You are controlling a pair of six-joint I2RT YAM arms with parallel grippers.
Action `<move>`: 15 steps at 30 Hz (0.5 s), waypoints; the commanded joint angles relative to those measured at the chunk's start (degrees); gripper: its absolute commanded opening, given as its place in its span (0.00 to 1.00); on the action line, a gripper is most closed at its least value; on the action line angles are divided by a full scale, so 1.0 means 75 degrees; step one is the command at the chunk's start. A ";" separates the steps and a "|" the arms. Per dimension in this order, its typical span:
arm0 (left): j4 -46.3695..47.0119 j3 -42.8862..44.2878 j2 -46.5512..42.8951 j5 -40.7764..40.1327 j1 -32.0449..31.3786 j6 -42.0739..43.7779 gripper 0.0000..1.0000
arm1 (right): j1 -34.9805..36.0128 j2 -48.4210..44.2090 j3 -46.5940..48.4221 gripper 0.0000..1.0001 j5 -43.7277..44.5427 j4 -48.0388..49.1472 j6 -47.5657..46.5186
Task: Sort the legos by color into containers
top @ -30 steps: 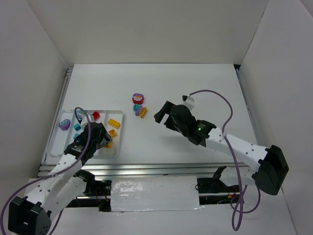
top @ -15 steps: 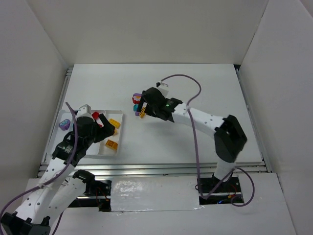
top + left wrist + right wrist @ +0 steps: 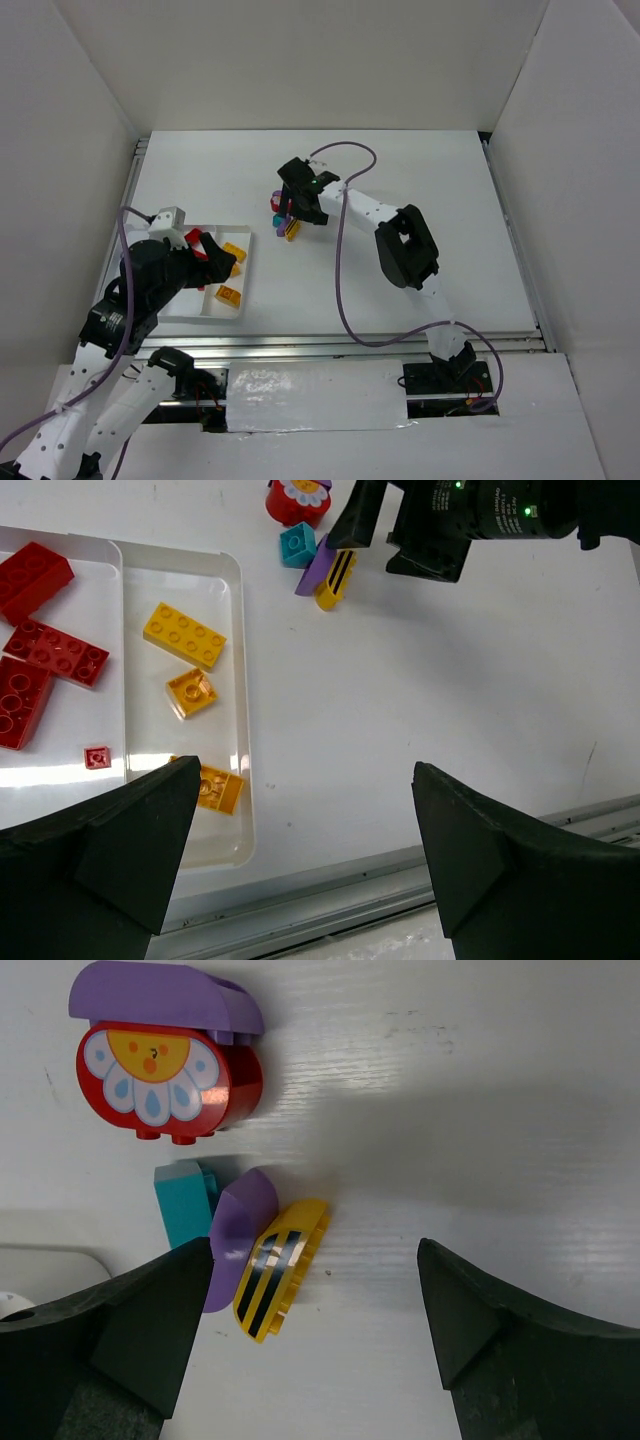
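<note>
The left hand (image 3: 305, 770) hangs above the tray (image 3: 240, 680), fingers (image 3: 110, 850) spread wide and holding nothing. Below it, one compartment holds four red bricks (image 3: 55, 652), and the next compartment to the right holds three yellow bricks (image 3: 184, 635); the other compartments are out of sight. Farther right, just beside the tray, five loose bricks lie bunched on the white surface (image 3: 450, 700): a red flower piece (image 3: 165, 1072) with a purple arch (image 3: 160, 998) against its far side, then a teal block (image 3: 180, 1205), a purple wedge (image 3: 238, 1230) and a yellow striped brick (image 3: 280, 1270) pressed side by side. The right hand (image 3: 315, 1250) hovers just over this bunch, fingers spread wide, gripping nothing.
</note>
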 commanded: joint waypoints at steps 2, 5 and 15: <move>0.0289 -0.0018 0.0095 0.0321 -0.0033 0.0240 1.00 | 0.0065 0.0255 0.0534 0.89 -0.0567 -0.0196 -0.0544; 0.0325 -0.0053 0.0095 0.0392 -0.0033 0.0252 1.00 | 0.0088 0.0314 0.0382 0.89 -0.0743 -0.0021 -0.0556; 0.0372 -0.0077 0.0106 0.0403 -0.0021 0.0263 1.00 | 0.0065 0.0688 0.0558 0.73 -0.0872 -0.0266 -0.0521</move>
